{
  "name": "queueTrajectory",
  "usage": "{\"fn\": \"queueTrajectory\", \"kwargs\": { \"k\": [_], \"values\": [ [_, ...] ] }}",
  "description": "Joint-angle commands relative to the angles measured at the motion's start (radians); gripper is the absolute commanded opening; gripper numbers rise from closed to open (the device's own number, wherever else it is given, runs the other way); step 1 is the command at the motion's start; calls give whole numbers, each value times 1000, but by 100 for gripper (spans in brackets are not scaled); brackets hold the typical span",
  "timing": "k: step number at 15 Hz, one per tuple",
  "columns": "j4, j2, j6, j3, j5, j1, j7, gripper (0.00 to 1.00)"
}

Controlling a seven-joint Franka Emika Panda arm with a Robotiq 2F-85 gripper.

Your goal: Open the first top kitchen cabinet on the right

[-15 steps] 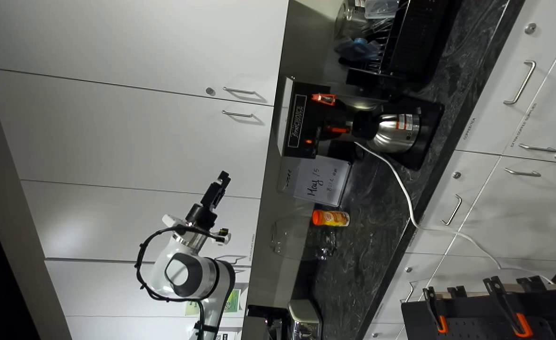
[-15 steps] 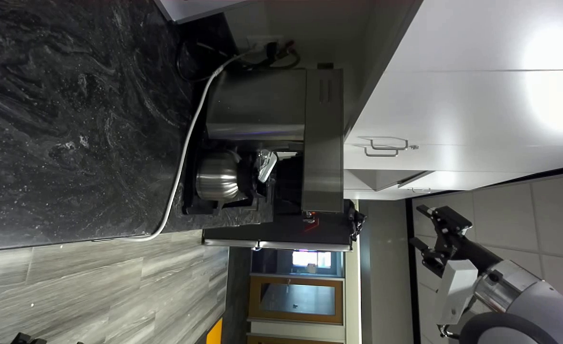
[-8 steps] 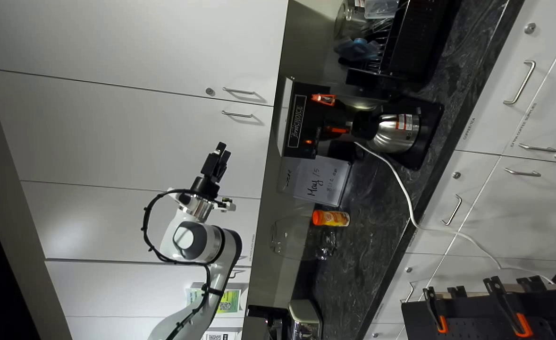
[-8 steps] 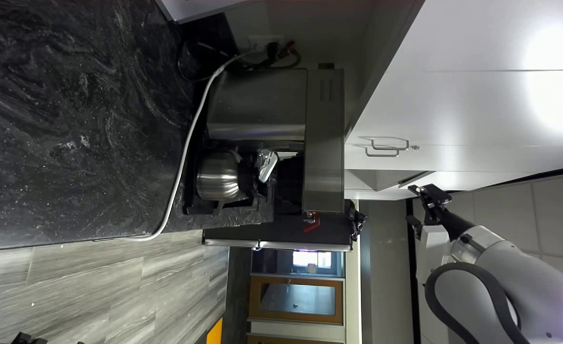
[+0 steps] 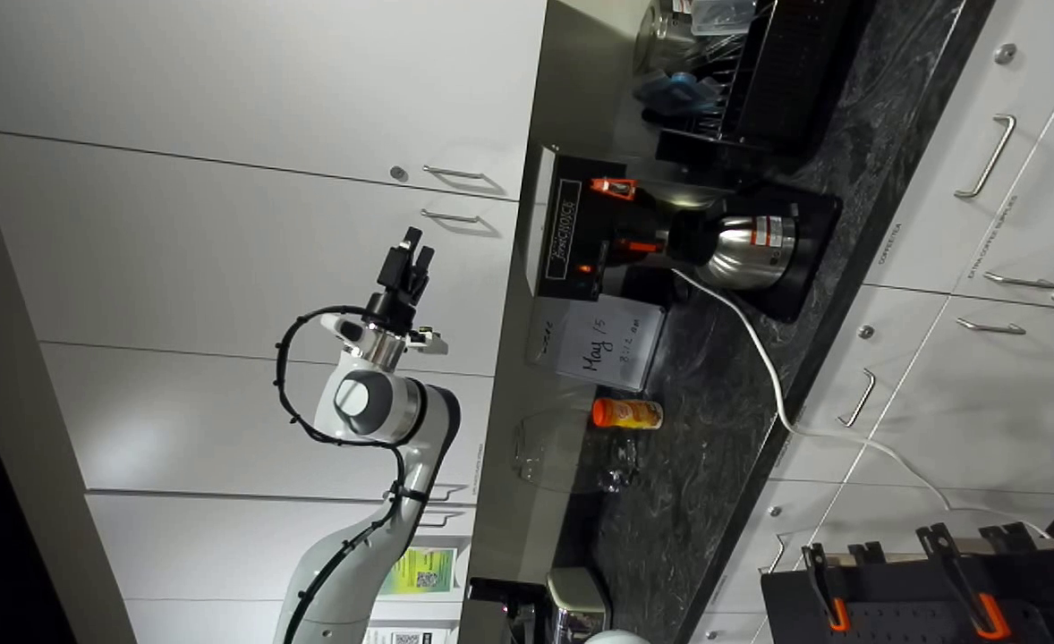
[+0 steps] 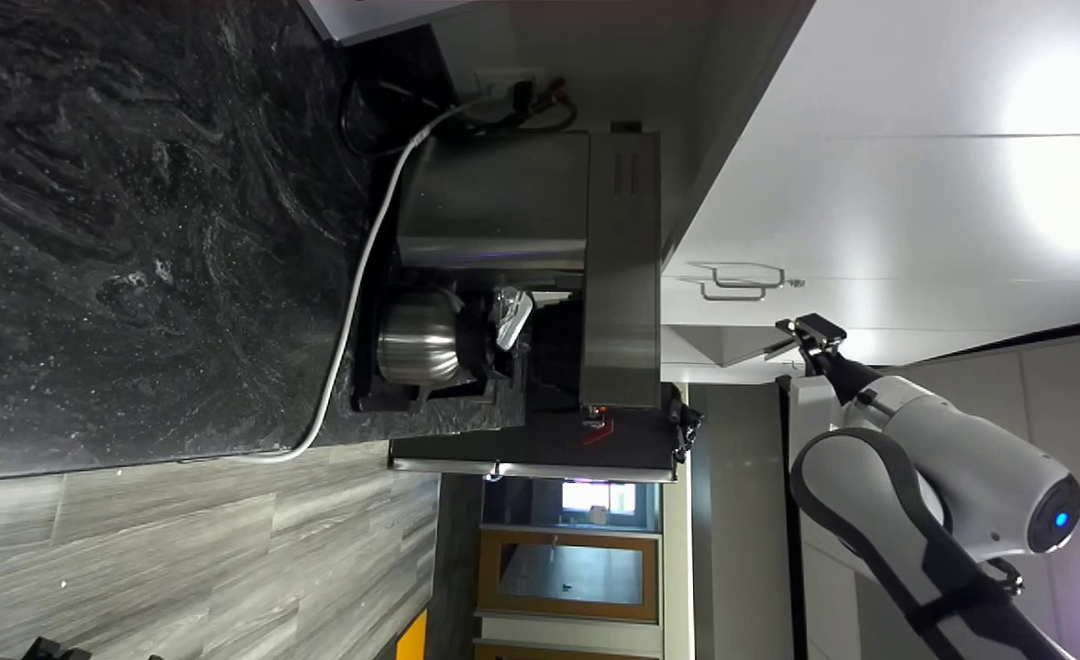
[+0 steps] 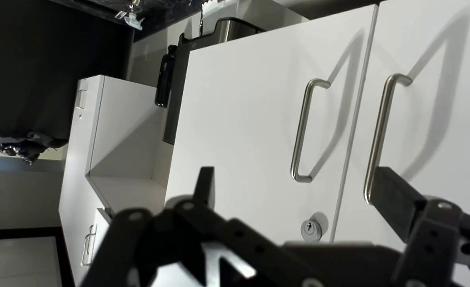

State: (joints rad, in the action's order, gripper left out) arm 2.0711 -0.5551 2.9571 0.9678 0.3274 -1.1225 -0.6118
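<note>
Two black fingers (image 7: 394, 199), spread, face smooth white doors (image 7: 251, 115) with U-shaped metal handles (image 7: 380, 133)

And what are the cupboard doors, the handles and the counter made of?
Handles: metal, probably steel, with a soft shine along the bars.
Cupboard doors: smooth, white, a bit shiny, because light glares off them; maybe coated board or painted wood, I can't tell.
Counter: black with pale swirls, so perhaps smooth stone, or a copy of it.

Both exterior views (tipped sideways) share the coffee maker (image 5: 572, 259). The wrist view faces cabinet doors (image 7: 251, 119) up close.
</note>
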Motion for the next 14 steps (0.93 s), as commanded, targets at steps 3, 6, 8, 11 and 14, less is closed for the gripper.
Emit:
{"fn": "queueTrajectory", "kwargs": {
  "k": [3, 6, 8, 11, 14],
  "values": [
    [-61, 14, 2, 100, -46, -113, 39, 100],
    [-84, 30, 3, 134, -52, -146, 53, 100],
    [-87, 33, 3, 134, -52, -146, 53, 100],
    [-110, 76, 14, 159, -59, -161, 60, 100],
    [-131, 130, 20, 187, -83, -172, 105, 100]
  ]
}}
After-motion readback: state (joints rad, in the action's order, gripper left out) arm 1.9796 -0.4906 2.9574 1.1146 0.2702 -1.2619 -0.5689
